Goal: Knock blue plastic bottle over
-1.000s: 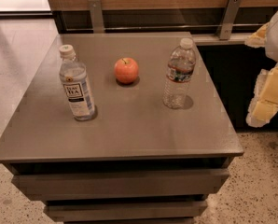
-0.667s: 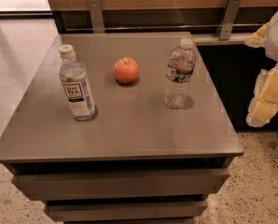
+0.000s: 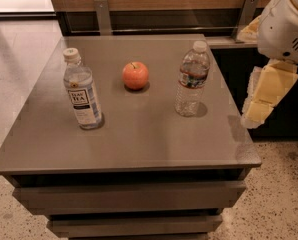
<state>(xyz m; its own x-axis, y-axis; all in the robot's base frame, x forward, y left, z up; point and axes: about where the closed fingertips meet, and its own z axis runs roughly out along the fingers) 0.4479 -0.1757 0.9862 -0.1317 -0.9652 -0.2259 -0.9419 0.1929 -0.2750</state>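
The blue plastic bottle point(image 3: 82, 91) stands upright on the left part of the grey table point(image 3: 139, 139). It is clear with a white cap and a pale label bearing a dark "TEA" box. My gripper point(image 3: 266, 96) hangs at the right edge of the view, just beyond the table's right edge and well above tabletop height. It is far to the right of the bottle and touches nothing. The white arm housing point(image 3: 286, 24) sits above it.
A red apple point(image 3: 135, 75) lies at the middle back of the table. A ribbed clear water bottle point(image 3: 192, 79) stands upright on the right side, between my gripper and the tea bottle. A wooden wall with metal brackets point(image 3: 102, 14) runs behind the table.
My gripper and arm have moved a little left and up, closer to the table's right edge. The bottles and the apple have not moved.
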